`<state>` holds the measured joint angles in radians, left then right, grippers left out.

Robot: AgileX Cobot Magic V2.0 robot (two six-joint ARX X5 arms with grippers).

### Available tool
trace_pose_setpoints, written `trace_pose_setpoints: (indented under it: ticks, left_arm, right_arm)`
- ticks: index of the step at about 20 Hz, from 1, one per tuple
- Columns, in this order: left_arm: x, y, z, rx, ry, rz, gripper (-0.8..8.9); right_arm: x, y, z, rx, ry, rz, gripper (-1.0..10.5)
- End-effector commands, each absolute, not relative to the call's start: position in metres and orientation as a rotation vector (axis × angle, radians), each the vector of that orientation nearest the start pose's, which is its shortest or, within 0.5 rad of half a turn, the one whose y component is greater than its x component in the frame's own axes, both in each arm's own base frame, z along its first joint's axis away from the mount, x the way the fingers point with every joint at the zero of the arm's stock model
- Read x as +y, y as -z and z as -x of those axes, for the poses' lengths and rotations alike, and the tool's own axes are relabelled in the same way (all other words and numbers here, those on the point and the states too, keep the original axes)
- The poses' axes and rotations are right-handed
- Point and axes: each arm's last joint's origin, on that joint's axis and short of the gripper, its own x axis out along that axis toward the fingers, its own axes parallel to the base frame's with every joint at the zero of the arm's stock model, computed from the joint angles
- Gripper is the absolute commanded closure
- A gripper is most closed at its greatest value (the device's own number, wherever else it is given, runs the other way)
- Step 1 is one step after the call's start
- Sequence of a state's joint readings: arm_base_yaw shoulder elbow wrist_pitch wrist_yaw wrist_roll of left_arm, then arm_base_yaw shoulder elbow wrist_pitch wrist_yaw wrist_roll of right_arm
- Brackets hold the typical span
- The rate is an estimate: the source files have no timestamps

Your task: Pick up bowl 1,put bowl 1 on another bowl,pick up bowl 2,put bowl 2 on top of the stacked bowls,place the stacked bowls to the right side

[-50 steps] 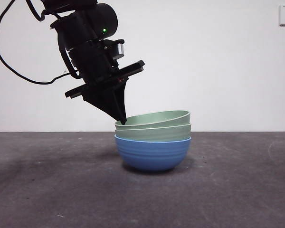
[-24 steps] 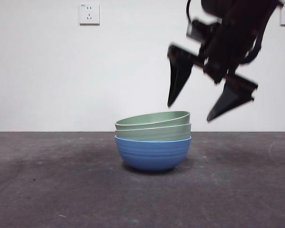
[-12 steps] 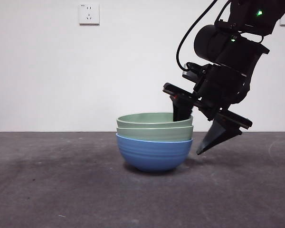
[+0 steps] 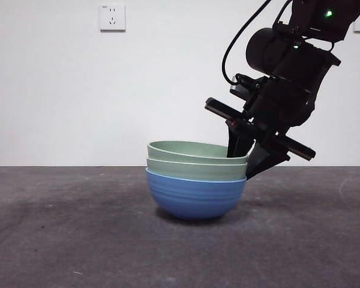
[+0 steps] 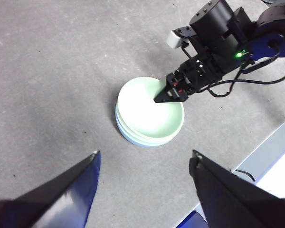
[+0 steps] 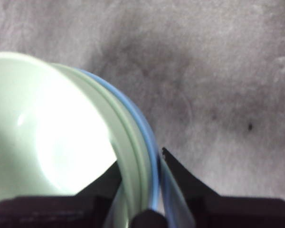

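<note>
The stacked bowls stand mid-table: the blue bowl [image 4: 195, 195] holds two sage-green bowls, bowl 1 [image 4: 192, 169] and bowl 2 [image 4: 192, 150], nested with only their rims showing. The stack tips slightly down on its right side. My right gripper [image 4: 246, 165] comes in from the upper right and is shut on the stack's right rim, one jaw inside the top green bowl [image 6: 47, 137], the other outside the blue wall [image 6: 149, 142]. My left gripper [image 5: 143, 159] hangs open high above the table, looking down on the stack [image 5: 147, 109] and the right gripper [image 5: 168, 95].
A white wall with a socket [image 4: 112, 17] stands behind the grey table [image 4: 66, 240]. The table's edge [image 5: 256, 156] runs close to the right arm's side.
The left arm has gone up and away from the stack. The right gripper came down and its jaws closed on the right rim; the stack now tips slightly to the right.
</note>
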<state>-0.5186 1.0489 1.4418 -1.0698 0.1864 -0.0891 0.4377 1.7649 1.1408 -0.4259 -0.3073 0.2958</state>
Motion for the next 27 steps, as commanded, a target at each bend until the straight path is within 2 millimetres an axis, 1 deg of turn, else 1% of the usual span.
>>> trace_pose_setpoints:
  ticks: [1, 4, 6, 9, 13, 16, 18, 20, 23, 27]
  left_arm:
    - [-0.088, -0.422, -0.142, 0.698, 0.653, -0.044, 4.93]
    - [-0.088, -0.422, -0.142, 0.697, 0.654, -0.046, 4.93]
    - [-0.088, -0.422, -0.142, 0.697, 0.654, -0.046, 4.93]
    - [-0.088, -0.422, -0.142, 0.698, 0.654, -0.046, 4.93]
    - [-0.088, -0.422, -0.142, 0.697, 0.654, -0.046, 4.93]
    - [-0.088, -0.422, -0.142, 0.698, 0.654, -0.045, 4.94]
    - [-0.088, -0.422, -0.142, 0.698, 0.654, -0.046, 4.94]
    - [-0.088, -0.422, -0.142, 0.698, 0.654, -0.045, 4.94]
    - [-0.088, -0.422, -0.142, 0.697, 0.654, -0.045, 4.94]
    - [-0.088, -0.422, -0.142, 0.698, 0.653, -0.045, 4.94]
  right_arm:
    - [0.155, -0.204, -0.31, 1.1, -0.534, -0.196, 9.6]
    - [0.141, -0.226, -0.309, 1.027, -0.516, -0.219, 9.6]
    - [0.125, -0.234, -0.312, 0.996, -0.474, -0.242, 9.6]
    - [0.094, -0.234, -0.321, 0.991, -0.385, -0.273, 9.6]
    - [0.058, -0.233, -0.33, 0.961, -0.246, -0.251, 9.6]
    - [0.036, -0.225, -0.335, 0.975, -0.18, -0.281, 9.6]
    - [0.027, -0.217, -0.339, 0.998, -0.158, -0.282, 9.6]
    - [0.022, -0.209, -0.342, 1.021, -0.141, -0.287, 9.6]
    - [0.018, -0.196, -0.346, 1.058, -0.125, -0.291, 9.6]
    - [0.018, -0.189, -0.348, 1.081, -0.124, -0.288, 9.6]
